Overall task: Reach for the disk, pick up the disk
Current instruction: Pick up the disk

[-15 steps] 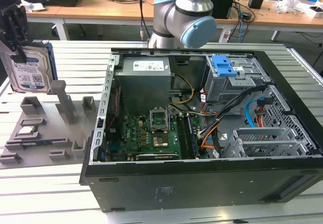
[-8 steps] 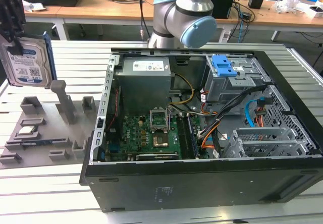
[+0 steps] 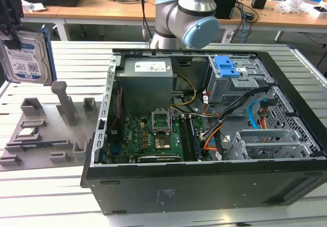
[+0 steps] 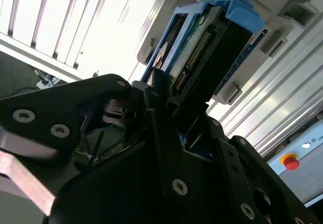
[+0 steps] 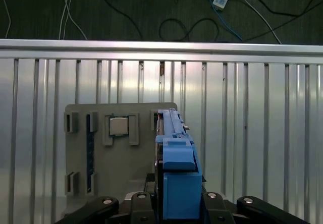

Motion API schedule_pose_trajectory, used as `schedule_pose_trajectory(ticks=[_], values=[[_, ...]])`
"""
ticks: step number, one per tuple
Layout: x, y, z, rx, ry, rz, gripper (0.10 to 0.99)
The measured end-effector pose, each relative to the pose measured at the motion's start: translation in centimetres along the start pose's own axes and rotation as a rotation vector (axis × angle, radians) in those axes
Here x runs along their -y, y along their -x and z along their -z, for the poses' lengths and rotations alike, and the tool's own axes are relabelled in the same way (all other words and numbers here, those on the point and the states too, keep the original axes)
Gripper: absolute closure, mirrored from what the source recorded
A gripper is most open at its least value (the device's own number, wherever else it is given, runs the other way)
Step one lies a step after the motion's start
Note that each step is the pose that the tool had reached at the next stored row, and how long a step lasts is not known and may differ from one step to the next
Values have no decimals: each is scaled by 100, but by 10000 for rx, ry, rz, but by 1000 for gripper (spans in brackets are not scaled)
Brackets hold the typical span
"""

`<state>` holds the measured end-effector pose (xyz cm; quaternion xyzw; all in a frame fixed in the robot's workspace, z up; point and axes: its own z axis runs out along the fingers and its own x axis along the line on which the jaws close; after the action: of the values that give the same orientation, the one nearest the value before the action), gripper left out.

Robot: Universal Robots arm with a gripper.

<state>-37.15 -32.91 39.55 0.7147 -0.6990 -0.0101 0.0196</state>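
Tower case [image 3: 204,186] lies open on its side across the slatted aluminium table [image 3: 76,53], motherboard up, with the arm [image 3: 189,17] rising behind it. Towards the exterior view's left sits a grey fixture plate [image 3: 46,140] with slots and upright posts [image 3: 64,101]. Above its far end the disk [image 3: 25,55] hangs upright and edge-down, off the plate, so the pick-up looks done. The gripper [image 3: 11,30] is clenched on the disk, gripping its upper edge. In both wrist views the black fingers [image 4: 166,148] flank the blue-framed drive; pinching the flat faces probably keeps it from swinging. The posts, apparently the nearest obstacle, stand near but apart. A processor chip [image 5: 118,126] rests in a plate pocket, and a blue latch [image 3: 227,66] tops the case's drive cage, well apart.
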Motion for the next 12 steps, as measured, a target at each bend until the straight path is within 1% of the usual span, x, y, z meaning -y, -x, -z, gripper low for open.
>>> schedule_pose_trajectory(ticks=[3,6,8,9,10,12], values=[[1,1,54,0,4,1,725],[1,5,141,1,7,0,725],[0,7,184,1,7,1,725],[-4,17,352,1,10,1,725],[-6,20,421,0,12,1,725],[-7,23,459,0,12,1,725]])
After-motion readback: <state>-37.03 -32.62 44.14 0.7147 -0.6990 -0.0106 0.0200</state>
